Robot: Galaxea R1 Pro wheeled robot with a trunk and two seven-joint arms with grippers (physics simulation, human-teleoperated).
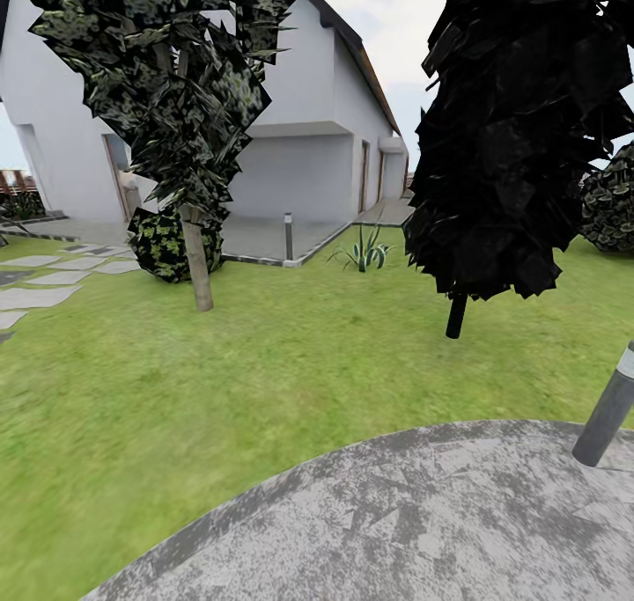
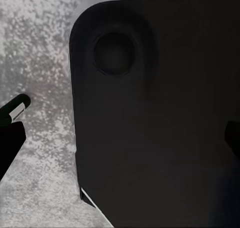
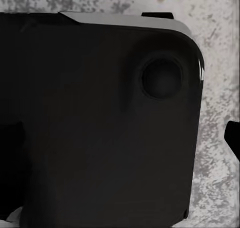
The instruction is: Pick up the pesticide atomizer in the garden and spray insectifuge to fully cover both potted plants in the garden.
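Head view: the garden lawn (image 1: 264, 381) is a soft, blurred green surface, bordered at the near edge by a rounded slab of mottled grey paving (image 1: 423, 522) with a rough, speckled texture. Flat pale grey stepping stones (image 1: 35, 297) lie at the far left. A tree with a smooth tan trunk (image 1: 198, 262) carries angular, faceted dark foliage; a second tree (image 1: 519, 126) is almost black. A round dark-leaved bush (image 1: 163, 245) stands behind the tan trunk. A spiky thin-leaved plant (image 1: 365, 253) grows near a white plastered house (image 1: 308, 117). A grey cylindrical post (image 1: 608, 412) leans at the right edge.

Left wrist view and right wrist view: a matte black rounded panel (image 2: 160, 118) with a circular recess faces each camera, over speckled grey paving.

Claw state cannot be determined for either arm. No legible writing appears.
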